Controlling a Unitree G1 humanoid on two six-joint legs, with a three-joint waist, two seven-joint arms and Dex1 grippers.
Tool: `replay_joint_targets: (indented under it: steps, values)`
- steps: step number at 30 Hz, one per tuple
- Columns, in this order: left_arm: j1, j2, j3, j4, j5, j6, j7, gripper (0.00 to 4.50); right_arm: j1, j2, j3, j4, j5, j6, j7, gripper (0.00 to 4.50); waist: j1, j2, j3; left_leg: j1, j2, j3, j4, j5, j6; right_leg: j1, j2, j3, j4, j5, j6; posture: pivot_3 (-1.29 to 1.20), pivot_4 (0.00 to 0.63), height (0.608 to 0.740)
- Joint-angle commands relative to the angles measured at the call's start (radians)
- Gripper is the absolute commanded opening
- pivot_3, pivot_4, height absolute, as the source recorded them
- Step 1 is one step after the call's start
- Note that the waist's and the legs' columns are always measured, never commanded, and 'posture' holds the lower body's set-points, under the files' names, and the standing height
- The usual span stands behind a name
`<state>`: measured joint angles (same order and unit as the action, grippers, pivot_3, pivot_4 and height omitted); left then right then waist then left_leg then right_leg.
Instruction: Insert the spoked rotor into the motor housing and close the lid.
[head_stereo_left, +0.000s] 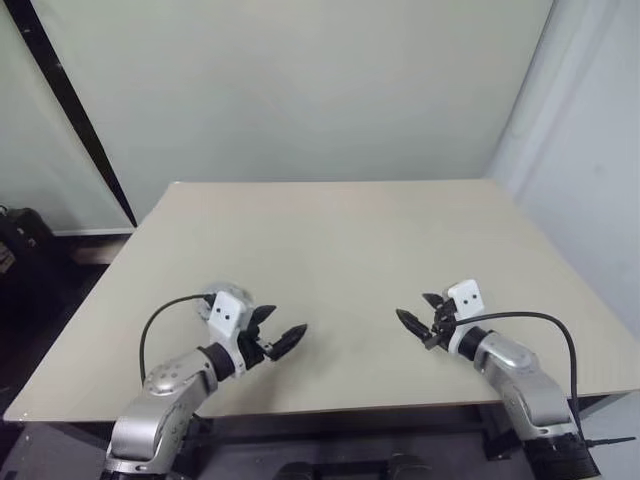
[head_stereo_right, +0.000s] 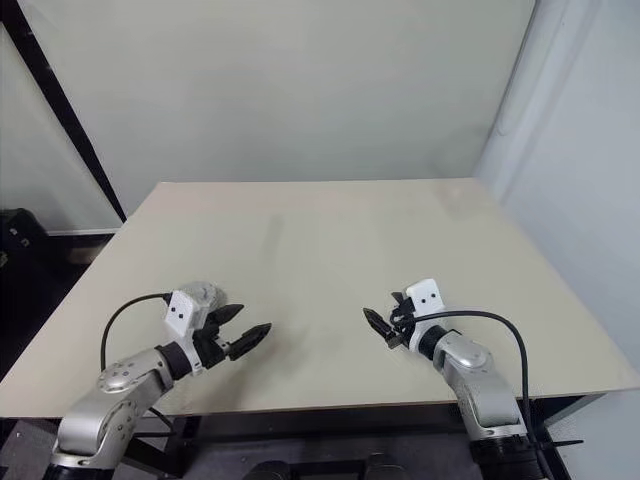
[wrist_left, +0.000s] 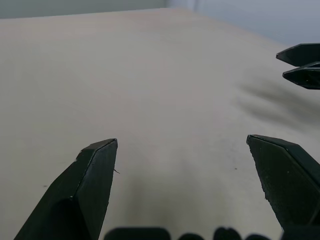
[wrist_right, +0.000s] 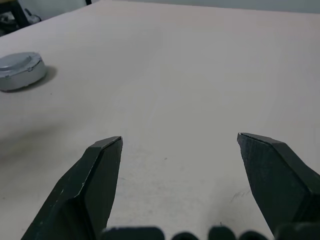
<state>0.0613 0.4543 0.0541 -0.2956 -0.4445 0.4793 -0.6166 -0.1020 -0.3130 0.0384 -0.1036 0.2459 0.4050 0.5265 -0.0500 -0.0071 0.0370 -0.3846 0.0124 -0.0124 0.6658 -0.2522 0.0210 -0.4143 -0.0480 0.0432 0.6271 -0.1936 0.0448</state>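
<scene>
Beige table (head_stereo_left: 330, 250) with closed grey round casing (wrist_right: 19, 71), contents hidden.

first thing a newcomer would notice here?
Probably the two open grippers facing each other low over the near edge of the beige table: the left gripper on the left, the right gripper on the right, both holding nothing. Next, a closed grey round part lying flat on the table, partly hidden behind the left wrist in the head views.
</scene>
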Motion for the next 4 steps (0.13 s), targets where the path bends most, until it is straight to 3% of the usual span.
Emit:
replay_joint_targets:
  steps: [1, 4]
  values:
    - [-0.042, -0.008, -0.005, 0.003, 0.005, -0.025, -0.007, 4.44, -0.006, 0.006, -0.019, -0.062, 0.020, 0.003, -0.011, 4.02, 0.000, 0.000, 0.000, 0.004, 0.000, 0.000, 0.000, 0.000, 0.000, 0.004, 0.000, 0.000, -0.001, 0.000, 0.000, 0.00, 0.000, 0.740]
    - [-0.060, -0.011, -0.010, 0.019, 0.007, -0.024, -0.013, 4.44, -0.004, 0.017, -0.013, -0.069, 0.020, 0.009, -0.020, 4.02, 0.000, 0.000, 0.000, 0.007, 0.000, 0.001, 0.000, -0.001, -0.001, 0.006, -0.001, 0.000, -0.002, 0.000, 0.000, 0.00, 0.000, 0.740]
